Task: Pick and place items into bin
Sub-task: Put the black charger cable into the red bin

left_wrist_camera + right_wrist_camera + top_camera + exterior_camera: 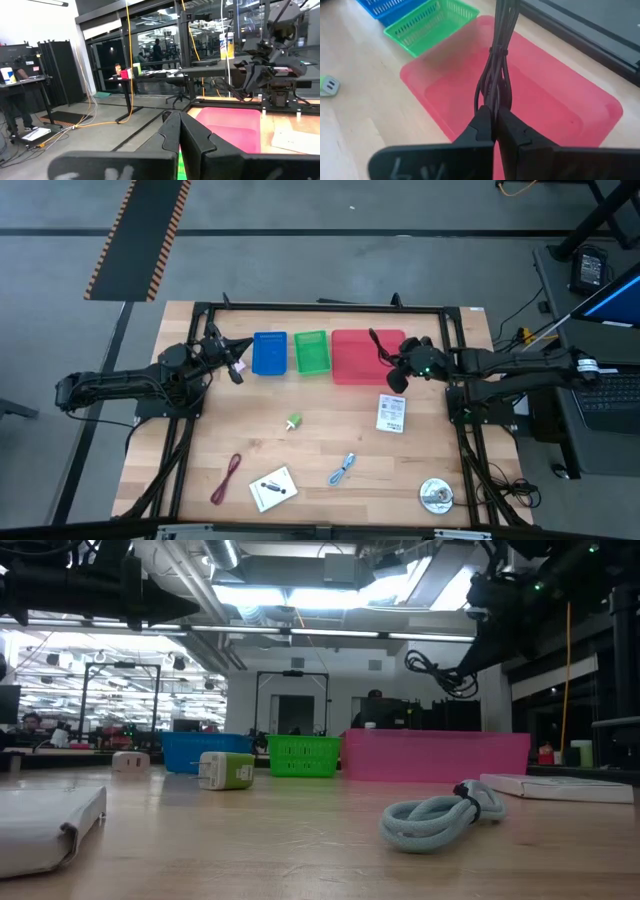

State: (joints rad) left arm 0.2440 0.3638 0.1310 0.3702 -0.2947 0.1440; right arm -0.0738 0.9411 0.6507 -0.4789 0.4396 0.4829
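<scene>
Found the left gripper (236,368) at the table's left rear, raised just beside the left edge of a small blue plastic mesh basket (269,352). Saw its dark fingers (170,131) pressed together in the left wrist view, with nothing between them. Noted a small green plastic mesh basket (311,352) just right of the blue one, then a wider pink plastic bin (352,365) just beside that, all three in a row along the far side of the wooden table (200,440).

Found the right gripper (386,360) above the right part of the pink plastic bin. Saw it clamped tight on a black cable bundle (496,60), tied with a band part-way along. Saw the bundle reach forward from the fingertips over the bin's floor, clear of it in the right wrist view. Could not make out anything lying inside the bin.

Counted the other items out on the table, nearer the front, well apart from one another. Saw a thin maroon cable loop (228,478) farthest left, near the front edge. Placed a white printed card (273,488) to its right, lying askew. Marked a small green-and-white charger plug (293,421) near the table's middle, in front of the green basket. Saw a light-blue coiled cable (343,470) right of the card, knotted at one end in the low view. Noted a white printed packet (391,413) flat in front of the pink bin's right corner. Spotted a round silvery disc-shaped item (436,496) farthest right, near the front right corner.
</scene>
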